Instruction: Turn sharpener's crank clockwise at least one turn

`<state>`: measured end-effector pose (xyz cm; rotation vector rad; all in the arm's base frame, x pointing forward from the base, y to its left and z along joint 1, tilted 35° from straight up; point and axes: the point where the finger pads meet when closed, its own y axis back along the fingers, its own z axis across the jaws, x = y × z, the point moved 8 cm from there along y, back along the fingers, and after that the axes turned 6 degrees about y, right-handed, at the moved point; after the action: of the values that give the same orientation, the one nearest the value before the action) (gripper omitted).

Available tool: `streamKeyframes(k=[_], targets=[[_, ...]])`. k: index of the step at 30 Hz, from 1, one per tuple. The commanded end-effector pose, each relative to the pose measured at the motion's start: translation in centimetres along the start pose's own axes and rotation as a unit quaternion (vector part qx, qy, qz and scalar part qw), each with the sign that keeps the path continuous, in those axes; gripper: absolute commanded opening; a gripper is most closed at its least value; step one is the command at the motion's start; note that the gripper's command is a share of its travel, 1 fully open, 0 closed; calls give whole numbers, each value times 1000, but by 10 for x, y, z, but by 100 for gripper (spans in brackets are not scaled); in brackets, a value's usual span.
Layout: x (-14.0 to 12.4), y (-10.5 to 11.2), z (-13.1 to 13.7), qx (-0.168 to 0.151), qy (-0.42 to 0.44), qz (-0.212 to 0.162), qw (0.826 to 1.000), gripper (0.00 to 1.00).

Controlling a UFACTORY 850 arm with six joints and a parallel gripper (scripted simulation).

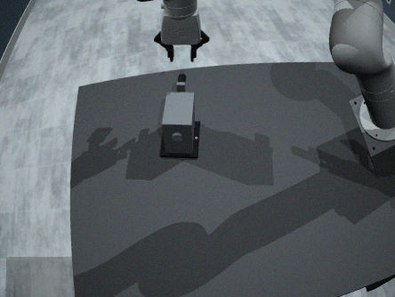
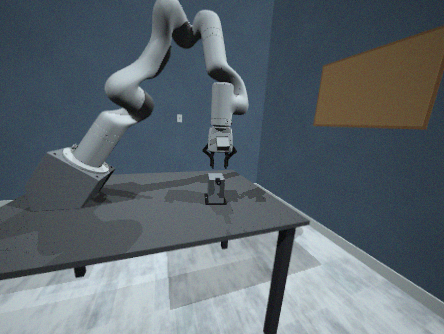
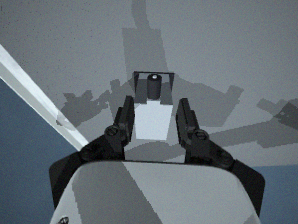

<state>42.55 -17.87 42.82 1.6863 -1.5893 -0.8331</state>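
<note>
One dark surface (image 2: 150, 235) fills most of the top view, and you see the arm's tilted base (image 2: 50, 182) at its right edge there. From that base the white arm (image 2: 130, 85) arches up and over, so that the end effector (image 2: 219, 163) hangs pointing down above the pencil sharpener (image 1: 178, 116). The sharpener sits just above the centre of the top view, on a dark base plate (image 1: 165, 153) that fixes it in place. Its crank knob (image 1: 181, 83) sticks up at the upper end of the body, at the top of its circle. The end effector is partly open and holds nothing; its fingers frame the knob in the wrist view, probably set wide enough to pass over it. You cannot make out the crank arm itself, which the body and knob hide. The arm's upper links are cut off in the top view.
</note>
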Motion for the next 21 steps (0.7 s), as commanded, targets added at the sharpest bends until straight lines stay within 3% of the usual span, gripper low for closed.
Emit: streamKeyframes(k=[1,21], targets=[[0,0,-1,1,0,0,1000,54],[0,-18,-1,0,0,0,1000,54]])
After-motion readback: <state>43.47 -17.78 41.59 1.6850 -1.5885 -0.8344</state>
